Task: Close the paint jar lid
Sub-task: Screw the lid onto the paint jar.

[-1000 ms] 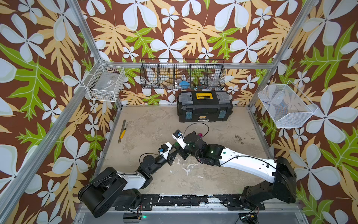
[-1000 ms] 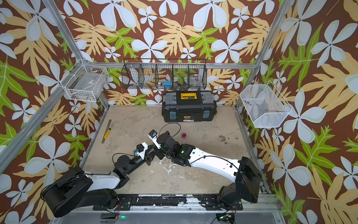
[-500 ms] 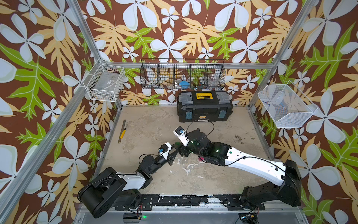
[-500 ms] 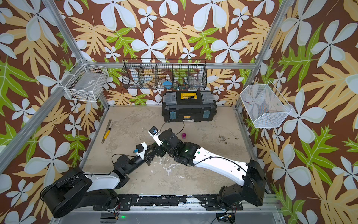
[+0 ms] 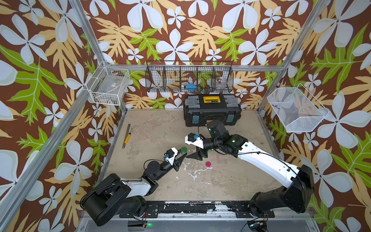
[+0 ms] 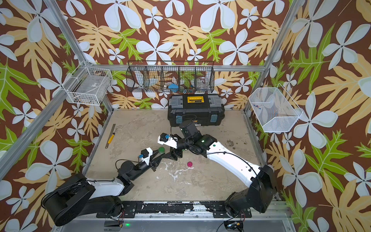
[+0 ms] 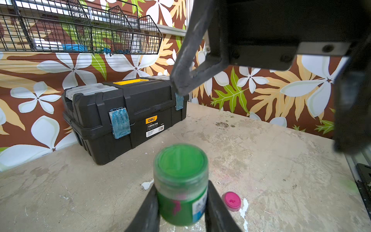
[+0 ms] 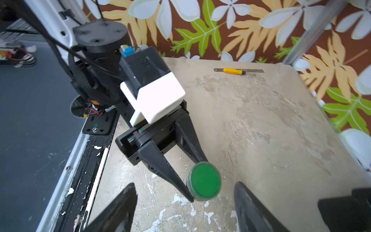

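A small paint jar (image 5: 183,149) (image 6: 161,149) of green paint is held up above the table, with its green lid (image 7: 180,160) (image 8: 204,181) sitting on top. My left gripper (image 5: 183,153) (image 7: 181,186) is shut on the jar's body, one finger on each side, as the right wrist view also shows. My right gripper (image 5: 197,155) (image 8: 184,185) is open and holds nothing. It hangs just right of the jar and a little above it, with the jar between its spread fingertips but apart from both. One right finger (image 7: 186,60) looms over the jar in the left wrist view.
A small pink cap (image 5: 208,164) (image 7: 232,200) lies on the table right of the jar. A black toolbox (image 5: 211,112) stands at the back under a black wire rack (image 5: 189,79). A steel ruler with a yellow-handled tool (image 5: 126,136) lies at the left.
My right gripper has opened and drawn back to the right, off the jar's top. The left gripper has kept its hold on the jar in the same place.
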Action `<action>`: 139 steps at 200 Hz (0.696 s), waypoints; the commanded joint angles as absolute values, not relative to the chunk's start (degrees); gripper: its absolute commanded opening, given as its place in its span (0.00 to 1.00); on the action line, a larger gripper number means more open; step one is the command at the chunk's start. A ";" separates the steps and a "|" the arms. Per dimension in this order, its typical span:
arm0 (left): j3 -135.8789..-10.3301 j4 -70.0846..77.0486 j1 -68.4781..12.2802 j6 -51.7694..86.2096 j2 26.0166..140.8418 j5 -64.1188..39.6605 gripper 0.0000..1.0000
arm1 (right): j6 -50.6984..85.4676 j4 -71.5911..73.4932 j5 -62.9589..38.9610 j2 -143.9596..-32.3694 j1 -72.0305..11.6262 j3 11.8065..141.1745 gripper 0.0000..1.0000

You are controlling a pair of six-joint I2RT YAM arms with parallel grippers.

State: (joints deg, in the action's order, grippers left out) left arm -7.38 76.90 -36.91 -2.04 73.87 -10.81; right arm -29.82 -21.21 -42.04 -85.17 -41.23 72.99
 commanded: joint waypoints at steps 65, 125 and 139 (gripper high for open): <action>-7.38 77.72 -36.91 -2.46 73.52 -10.81 0.12 | -45.71 -33.57 -58.33 -100.69 -37.25 85.03 0.67; -7.38 77.75 -36.87 -2.46 73.30 -10.79 0.12 | -45.10 -33.43 -57.91 -101.80 -37.27 84.47 0.51; -7.38 77.78 -36.85 -2.46 73.29 -10.72 0.12 | -44.85 -33.23 -57.33 -102.04 -37.25 84.55 0.45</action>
